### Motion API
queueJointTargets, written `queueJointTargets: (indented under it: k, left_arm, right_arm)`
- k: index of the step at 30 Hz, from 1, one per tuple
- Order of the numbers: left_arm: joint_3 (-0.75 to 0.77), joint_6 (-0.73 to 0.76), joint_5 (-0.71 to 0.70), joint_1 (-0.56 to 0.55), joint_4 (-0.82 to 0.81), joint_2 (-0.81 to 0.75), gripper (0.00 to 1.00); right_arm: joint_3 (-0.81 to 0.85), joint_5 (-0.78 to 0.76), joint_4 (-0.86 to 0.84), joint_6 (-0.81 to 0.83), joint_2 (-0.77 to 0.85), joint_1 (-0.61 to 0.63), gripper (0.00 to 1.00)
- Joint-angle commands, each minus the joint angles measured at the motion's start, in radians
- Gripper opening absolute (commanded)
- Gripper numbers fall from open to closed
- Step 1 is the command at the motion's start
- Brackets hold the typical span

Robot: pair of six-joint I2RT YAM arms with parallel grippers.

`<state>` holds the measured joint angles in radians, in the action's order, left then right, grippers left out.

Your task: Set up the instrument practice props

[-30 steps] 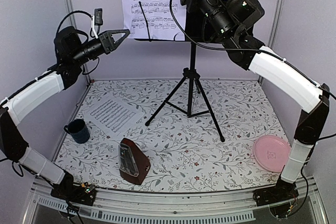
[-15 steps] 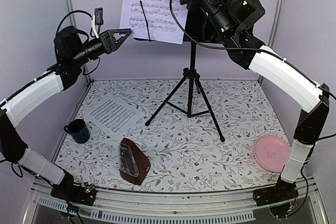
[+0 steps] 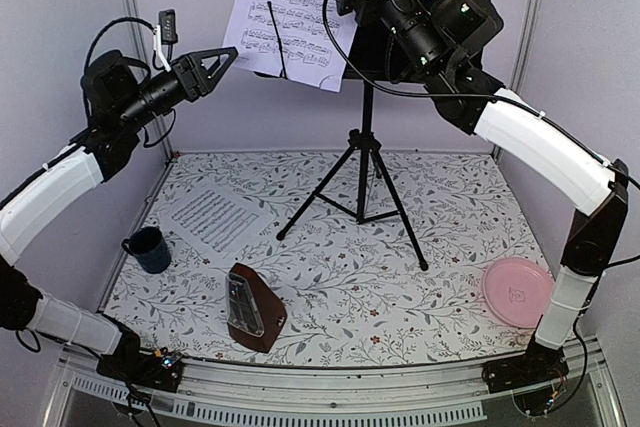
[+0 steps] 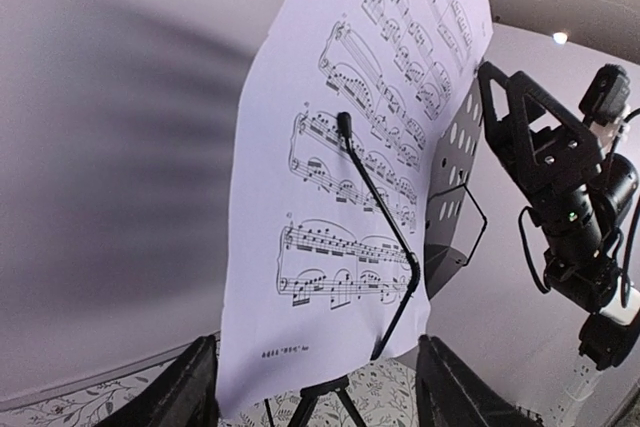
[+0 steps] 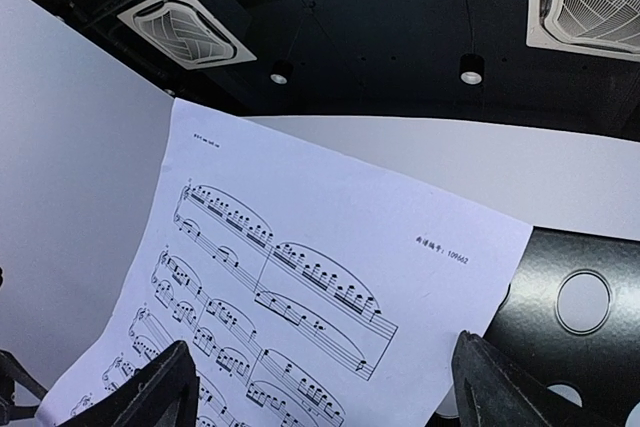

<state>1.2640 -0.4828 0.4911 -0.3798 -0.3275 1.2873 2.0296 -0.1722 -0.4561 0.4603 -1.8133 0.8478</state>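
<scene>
A dark blue mug (image 3: 148,248) sits left on the floral table (image 3: 440,217), a pink plate (image 3: 517,290) right.

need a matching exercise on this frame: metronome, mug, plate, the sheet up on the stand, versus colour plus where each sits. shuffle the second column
Things:
1. metronome
2. mug
3. plate
4. sheet of music

Colour and place:
A. pink, lying flat, near right
B. white, up high, tilted against the music stand
C. dark blue, upright, near left
D. dark red, standing near the front, left of centre

Pairs: 1-D, 2-C, 3-A, 4-B
</scene>
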Motion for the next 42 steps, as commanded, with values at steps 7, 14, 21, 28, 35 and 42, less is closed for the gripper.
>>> queueJointTargets:
  k: [7, 14, 21, 28, 35, 42]
  left_arm:
    - [0.129, 0.087, -0.029, -0.007, 0.121, 0.072, 0.53]
    - [0.115, 0.072, -0.008, -0.008, 0.098, 0.080, 0.25]
    - [0.040, 0.022, -0.042, -0.032, 0.014, 0.063, 0.03]
    - [-0.004, -0.016, -0.075, -0.077, -0.056, 0.073, 0.00]
    - [0.032, 0.001, -0.080, -0.086, -0.035, 0.092, 0.00]
    - [0.025, 0.019, -0.085, -0.098, -0.015, 0.099, 0.00]
  right_arm:
    - [-0.016, 0.005, -0.004, -0.003, 0.035, -0.007, 0.89]
    - [-0.057, 0.011, -0.004, -0.023, 0.072, -0.006, 0.89]
    - [-0.103, 0.018, -0.004, -0.035, 0.095, -0.006, 0.89]
    - [-0.107, 0.027, -0.003, -0.032, 0.096, -0.006, 0.89]
    - [-0.117, 0.033, -0.004, -0.038, 0.101, -0.005, 0.89]
    - [-0.124, 0.031, -0.004, -0.038, 0.105, -0.007, 0.89]
